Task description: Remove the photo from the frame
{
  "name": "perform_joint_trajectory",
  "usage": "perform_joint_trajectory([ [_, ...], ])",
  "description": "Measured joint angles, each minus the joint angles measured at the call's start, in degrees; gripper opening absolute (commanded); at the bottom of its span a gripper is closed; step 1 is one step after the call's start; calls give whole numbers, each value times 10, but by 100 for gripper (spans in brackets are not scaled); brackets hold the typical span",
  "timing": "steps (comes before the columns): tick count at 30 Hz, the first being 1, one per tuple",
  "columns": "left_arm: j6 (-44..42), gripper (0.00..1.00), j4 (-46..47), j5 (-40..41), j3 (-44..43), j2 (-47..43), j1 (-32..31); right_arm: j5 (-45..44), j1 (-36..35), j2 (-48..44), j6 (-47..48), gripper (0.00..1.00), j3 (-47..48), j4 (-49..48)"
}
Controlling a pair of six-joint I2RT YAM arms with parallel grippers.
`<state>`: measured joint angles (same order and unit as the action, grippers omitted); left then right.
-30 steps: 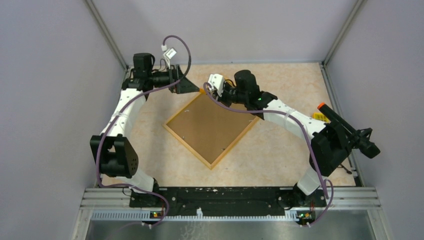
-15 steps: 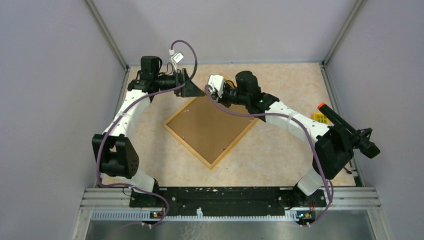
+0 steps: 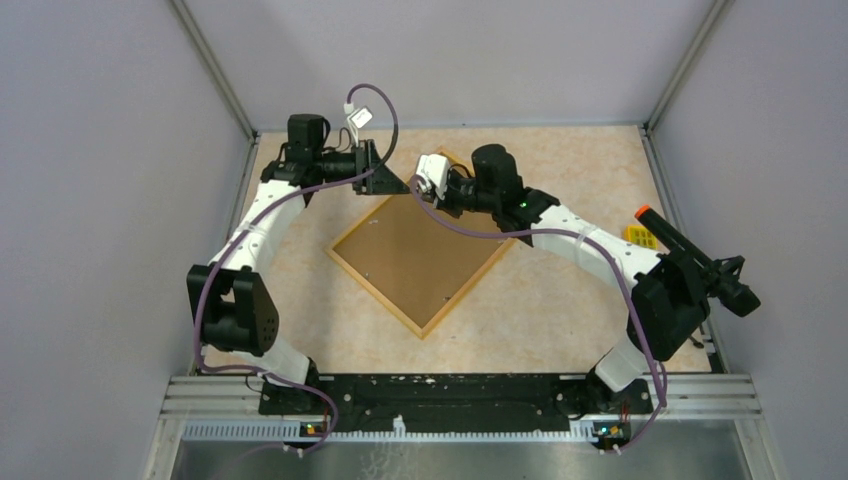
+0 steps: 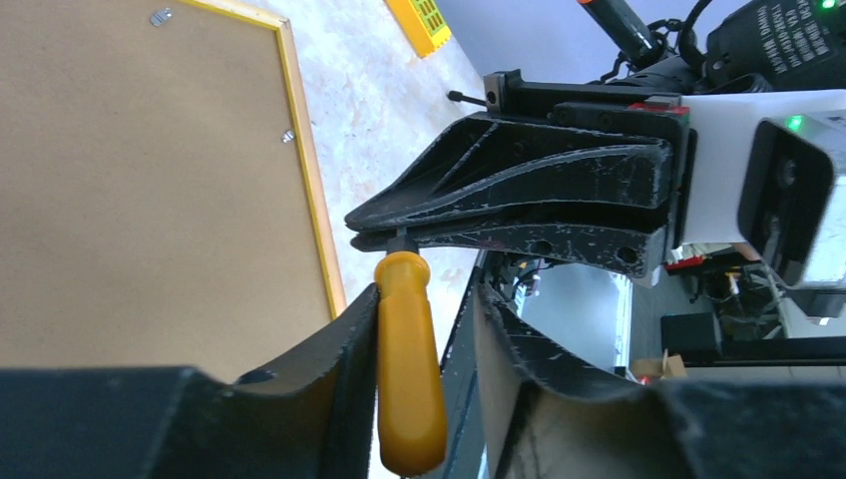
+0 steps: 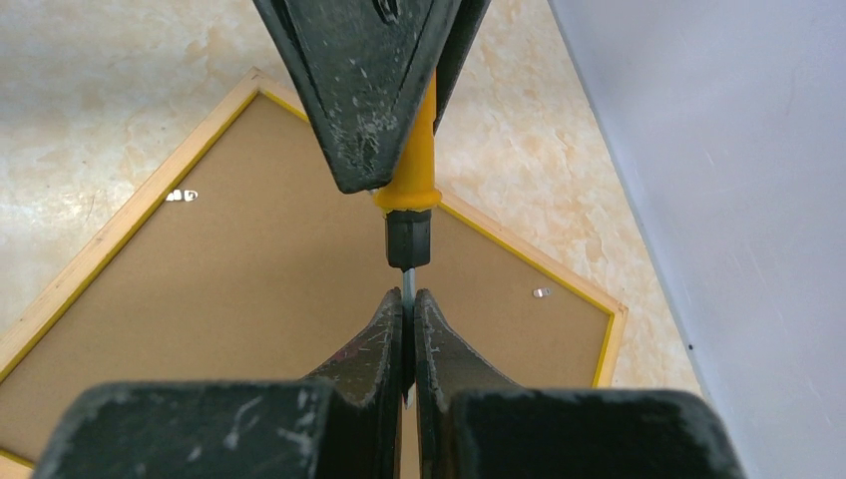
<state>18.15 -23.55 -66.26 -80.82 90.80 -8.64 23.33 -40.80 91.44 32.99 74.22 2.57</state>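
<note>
You have one frame (image 3: pixel 420 258) lying back panel up at the middle of the table, turned like a diamond. There is also one screwdriver (image 4: pixel 409 379) and one small yellow block (image 3: pixel 640 235) at the right edge. Four metal tabs (image 5: pixel 181 195) show on the backing.

Both of your arms reach to the far side and meet tip to tip above the frame's far corner. Your right gripper (image 5: pixel 409 299) is clamped on the screwdriver's metal shaft. Your left gripper (image 4: pixel 424 299) is partly open around the yellow handle, with a gap on one side.

The photo is hidden under the backing. From above, the screwdriver is barely visible.
</note>
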Motion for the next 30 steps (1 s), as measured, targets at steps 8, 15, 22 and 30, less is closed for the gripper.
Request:
perform_joint_trajectory([
  [8, 4, 9, 5, 9, 7, 10, 0, 1, 0, 0, 4, 0, -1, 4],
  [15, 9, 0, 11, 12, 11, 10, 2, -6, -1, -2, -4, 62, -4, 3],
  [22, -70, 0, -47, 63, 11, 10, 55, -12, 54, 33, -59, 77, 33, 37],
  [30, -188, 0, -148, 160, -6, 10, 85, -72, 156, 270, -155, 65, 266, 145],
])
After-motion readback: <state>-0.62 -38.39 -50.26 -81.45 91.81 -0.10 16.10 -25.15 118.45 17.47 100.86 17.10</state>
